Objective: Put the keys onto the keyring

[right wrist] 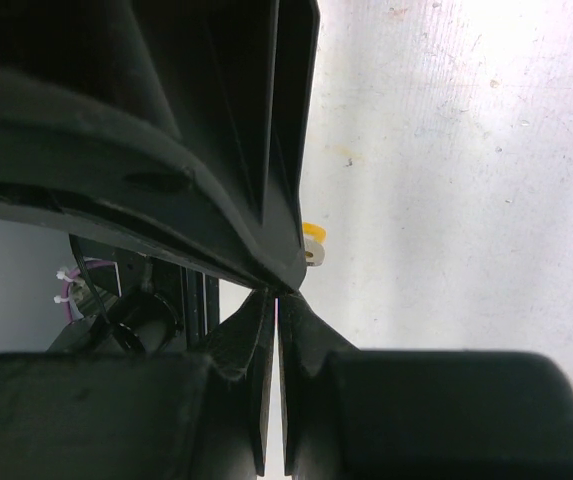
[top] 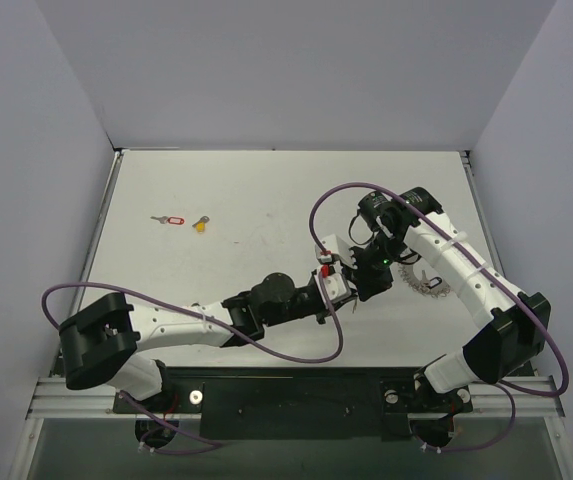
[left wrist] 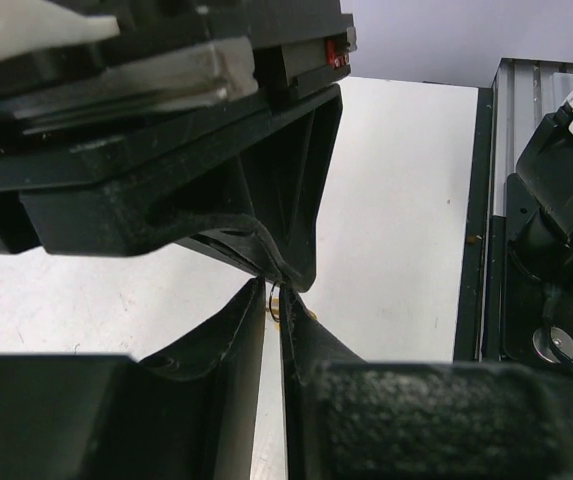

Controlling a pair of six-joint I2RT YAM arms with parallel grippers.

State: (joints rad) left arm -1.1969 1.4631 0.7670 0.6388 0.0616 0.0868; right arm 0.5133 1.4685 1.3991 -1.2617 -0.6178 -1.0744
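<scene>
The overhead view is bright, evenly lit and sharp, the white surface [top: 266, 200] carrying only faint soft shadows. In the left wrist view the left pincer [left wrist: 277, 295] sits close to the lens, dark and blurred, against a pale, flatly lit surface. The right wrist view shows the right pincer [right wrist: 278, 298] nearly black and soft, while glare washes out the surface at upper right.

Far left on worktop [top: 266, 190]: key with red tag [top: 169, 219], small and silver, lies flat, metal end to the left. Just beside it on the right, apart: key with yellow head [top: 200, 223], also flat. Well apart, right of centre: keyring [top: 428, 284], floppy silver frilly loop, lies flat, partly hidden.
</scene>
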